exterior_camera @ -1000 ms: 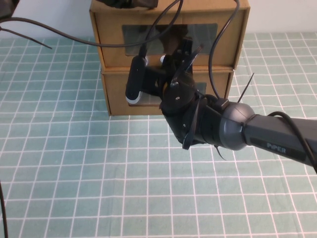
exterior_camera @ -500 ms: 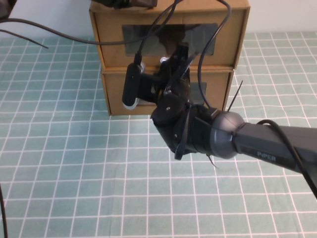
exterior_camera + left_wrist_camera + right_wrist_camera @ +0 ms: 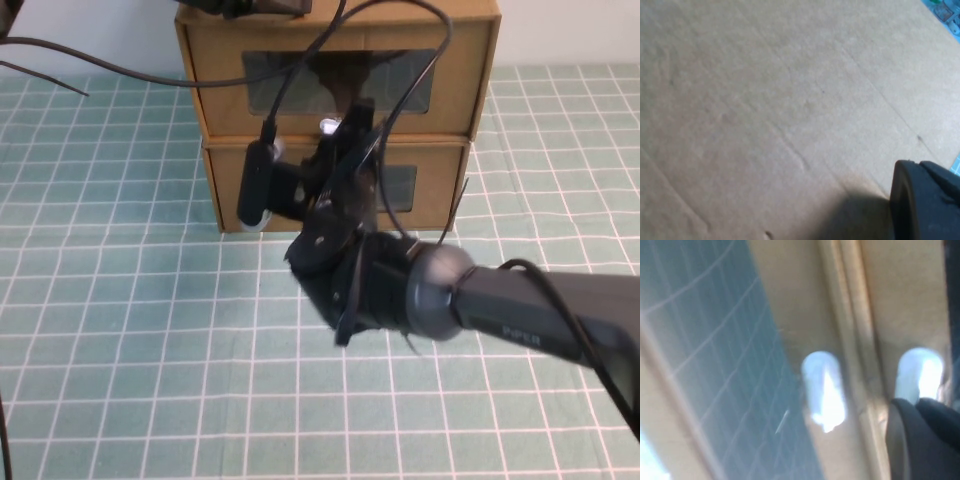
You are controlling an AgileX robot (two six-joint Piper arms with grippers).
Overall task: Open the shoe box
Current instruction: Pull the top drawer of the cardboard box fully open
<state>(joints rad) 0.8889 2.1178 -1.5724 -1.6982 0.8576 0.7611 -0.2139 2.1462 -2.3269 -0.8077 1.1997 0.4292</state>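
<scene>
I am watching two cardboard shoe boxes that are standing one on the other at the far side of the green checked mat (image 3: 150, 330). The upper shoe box (image 3: 220, 70) is resting on the lower shoe box (image 3: 440, 185), and each is turning a dark window toward the robot.

The right gripper (image 3: 352, 128) is reaching in from the right side and is pointing at the front of the stack, just at the seam where the two boxes are meeting. Its jaws are pressed together. I cannot tell if they are pinching any part of the box. In the right wrist view two pale oval shapes (image 3: 824, 390) are showing on the cardboard front beside the seam, very near this gripper. The black wrist camera (image 3: 255, 190) is hanging at the left of the arm, in front of the lower box.

The left gripper (image 3: 240, 8) is sitting over the top of the upper box, at the far edge of the high view. Its wrist view is showing almost only plain cardboard. Whether this gripper is spread or closed I cannot tell.

Black cables (image 3: 150, 72) are crossing in front of the boxes.
</scene>
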